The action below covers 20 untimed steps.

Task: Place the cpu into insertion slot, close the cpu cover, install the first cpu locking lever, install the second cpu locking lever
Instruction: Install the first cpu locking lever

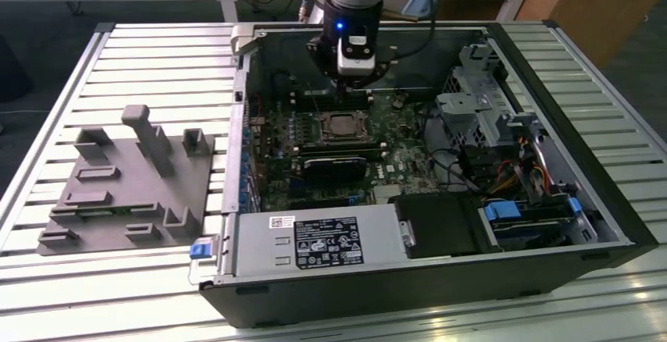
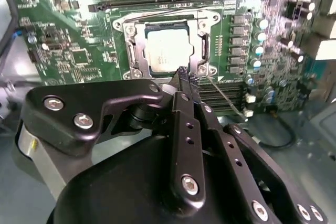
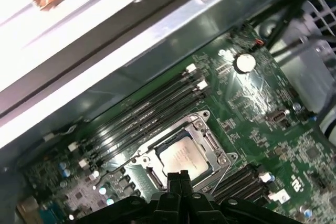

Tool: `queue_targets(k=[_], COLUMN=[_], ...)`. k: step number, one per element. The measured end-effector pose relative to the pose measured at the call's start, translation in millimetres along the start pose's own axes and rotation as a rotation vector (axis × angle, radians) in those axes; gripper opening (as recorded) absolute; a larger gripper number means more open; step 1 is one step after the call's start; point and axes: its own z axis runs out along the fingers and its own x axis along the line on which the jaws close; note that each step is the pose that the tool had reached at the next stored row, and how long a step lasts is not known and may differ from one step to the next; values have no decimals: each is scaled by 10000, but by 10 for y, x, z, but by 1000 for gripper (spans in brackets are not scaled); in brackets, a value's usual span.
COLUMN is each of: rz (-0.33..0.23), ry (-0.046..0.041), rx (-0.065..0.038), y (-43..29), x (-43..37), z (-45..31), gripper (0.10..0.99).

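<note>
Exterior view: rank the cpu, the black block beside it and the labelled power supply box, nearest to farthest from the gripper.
1. The cpu, mid-board, right by the gripper.
2. The black block, just past the cpu on the camera's side.
3. The power supply box, farthest from the gripper and closest to the camera.

The cpu (image 2: 167, 52) is dull silver-grey, the cpu cover (image 2: 134, 51) silvery. The motherboard (image 2: 63, 35) is green; the gripper (image 2: 185, 74) black.

Metal and matt black parts
The cpu (image 2: 167, 52) top is dull grey metal, the cover (image 2: 135, 56) shiny metal, the gripper (image 2: 184, 74) matt black, the table (image 1: 156, 53) ribbed pale metal.
</note>
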Motion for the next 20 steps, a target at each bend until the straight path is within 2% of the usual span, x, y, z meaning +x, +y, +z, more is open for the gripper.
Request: queue_targets(k=[20], rz=[-3624], ry=[66], rx=[93], y=[0], x=[0], z=[9], gripper=[114])
